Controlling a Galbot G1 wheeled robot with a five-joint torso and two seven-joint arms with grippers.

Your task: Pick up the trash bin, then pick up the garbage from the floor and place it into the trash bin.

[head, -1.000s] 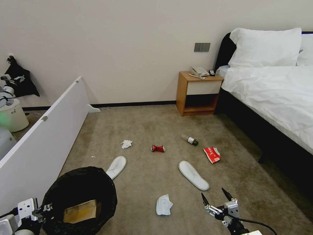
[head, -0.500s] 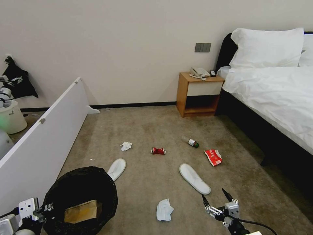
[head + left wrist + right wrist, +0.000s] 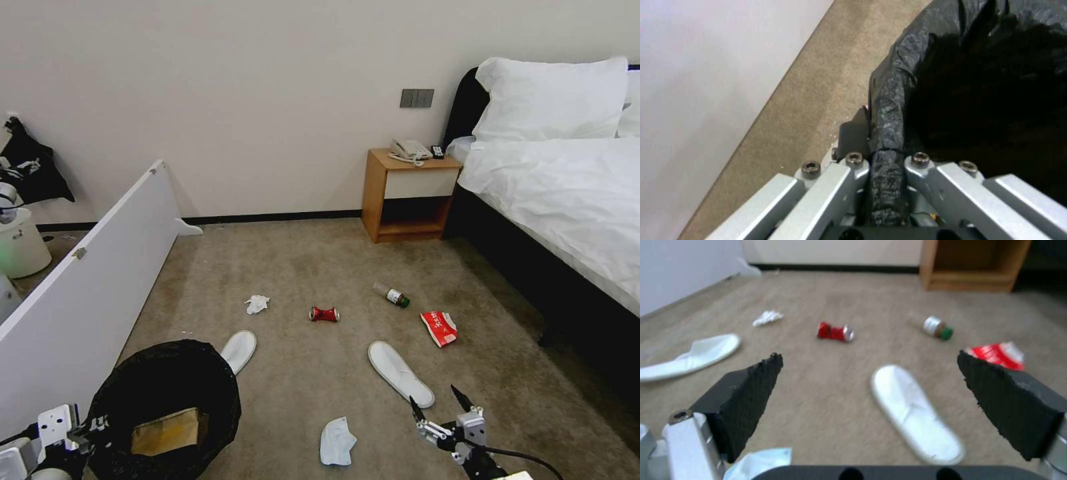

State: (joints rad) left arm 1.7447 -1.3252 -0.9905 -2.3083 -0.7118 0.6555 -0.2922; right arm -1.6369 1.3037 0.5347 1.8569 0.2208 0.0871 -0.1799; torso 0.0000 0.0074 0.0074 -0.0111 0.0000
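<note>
Left gripper (image 3: 887,173) is clamped on the bin (image 3: 167,400) at its bag-wrapped rim; the fingers (image 3: 853,166) pinch the folded black plastic from both sides. The rim grip likely serves to keep the bin's mouth upward and clear for drops. The bin sits low at the robot's left, beside the white panel (image 3: 87,293). A piece of cardboard (image 3: 163,432) lies inside it.

Right gripper (image 3: 440,417) hovers low over the carpet with its fingers (image 3: 751,390) spread wide, empty, probably readied for a pick.

Litter on the floor: near slipper (image 3: 400,373) just ahead of the right gripper, tissue (image 3: 337,441) between bin and gripper, second slipper (image 3: 239,350) touching or just behind the bin's far rim. Farther off lie the can (image 3: 324,314), bottle (image 3: 392,295), packet (image 3: 439,328) and a small tissue (image 3: 257,304).

Judgement: bin pickup done; most of the collecting remains.
</note>
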